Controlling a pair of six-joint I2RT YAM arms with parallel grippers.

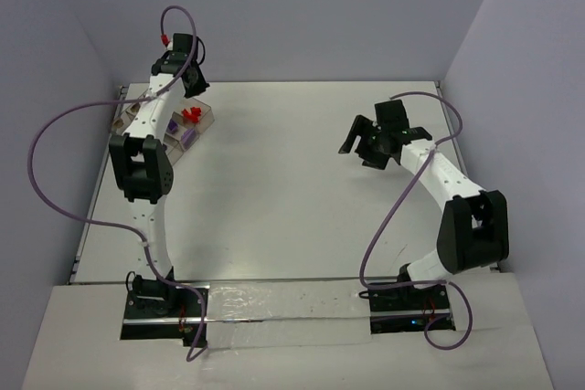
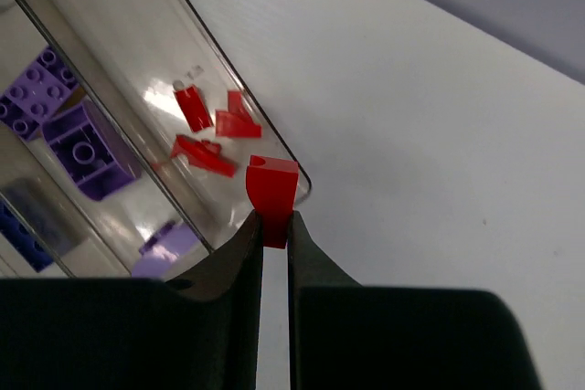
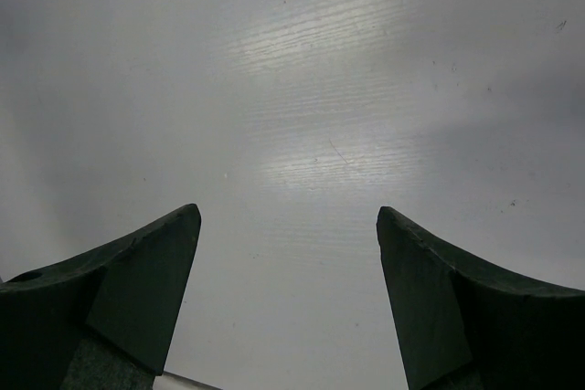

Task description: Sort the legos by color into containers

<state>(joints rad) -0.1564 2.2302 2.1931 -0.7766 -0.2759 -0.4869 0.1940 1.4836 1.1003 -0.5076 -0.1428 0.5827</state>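
My left gripper is shut on a red rounded lego and holds it over the back right corner of the clear tray. The tray's end compartment holds several small red legos. The compartment beside it holds purple studded legos. In the top view the left gripper hangs over the tray at the far left, with red legos and purple ones inside. My right gripper is open and empty above bare table, at the right in the top view.
Grey walls close in the table on the left, back and right. Purple cables loop from both arms. The left arm's links partly cover the tray's left side in the top view.
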